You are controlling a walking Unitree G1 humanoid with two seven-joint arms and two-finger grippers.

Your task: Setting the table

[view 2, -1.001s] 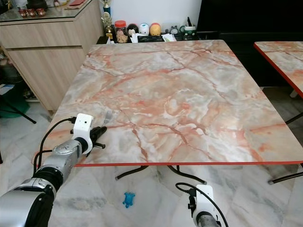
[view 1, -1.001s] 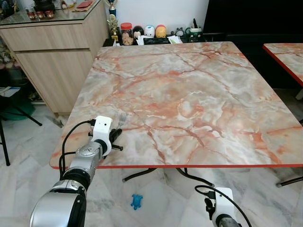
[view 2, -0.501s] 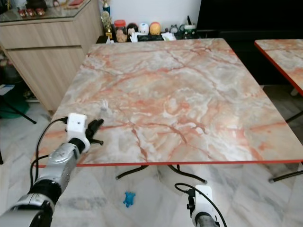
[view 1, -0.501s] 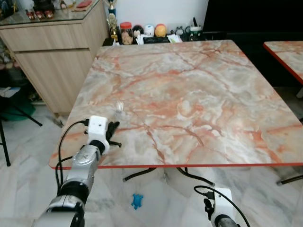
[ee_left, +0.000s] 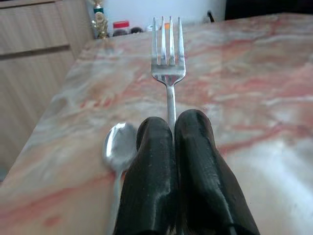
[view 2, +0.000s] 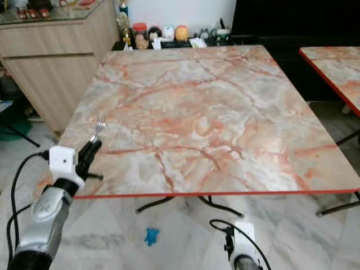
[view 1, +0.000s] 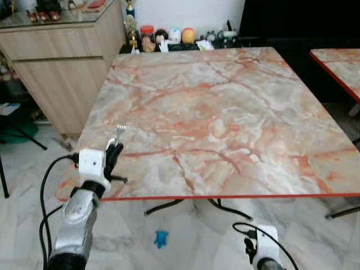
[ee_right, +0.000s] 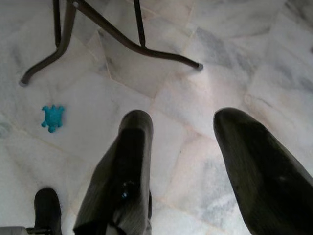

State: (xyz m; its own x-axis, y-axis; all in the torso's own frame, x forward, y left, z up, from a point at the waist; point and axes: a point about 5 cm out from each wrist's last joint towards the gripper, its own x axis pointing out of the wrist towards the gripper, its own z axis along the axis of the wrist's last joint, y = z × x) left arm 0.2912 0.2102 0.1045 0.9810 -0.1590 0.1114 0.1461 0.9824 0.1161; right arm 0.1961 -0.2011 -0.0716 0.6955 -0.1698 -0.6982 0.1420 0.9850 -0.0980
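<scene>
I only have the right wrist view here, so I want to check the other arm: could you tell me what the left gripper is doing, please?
Observer: The left gripper is shut on a fork, tines pointing up.
Operator: Thank you. Is it holding anything else?
Observer: A spoon sits beside its fingers; whether it is gripped, I cannot tell.
Operator: And where is that arm?
Observer: At the near left corner of the marble table.

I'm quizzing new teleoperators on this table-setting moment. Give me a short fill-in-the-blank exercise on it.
1. The left gripper is shut on a ____ handle, beside a spoon.
2. The right gripper hangs ____, fingers apart, above the floor.
3. The small toy on the floor is ____ in colour.

Missing words: fork; open; blue
</scene>
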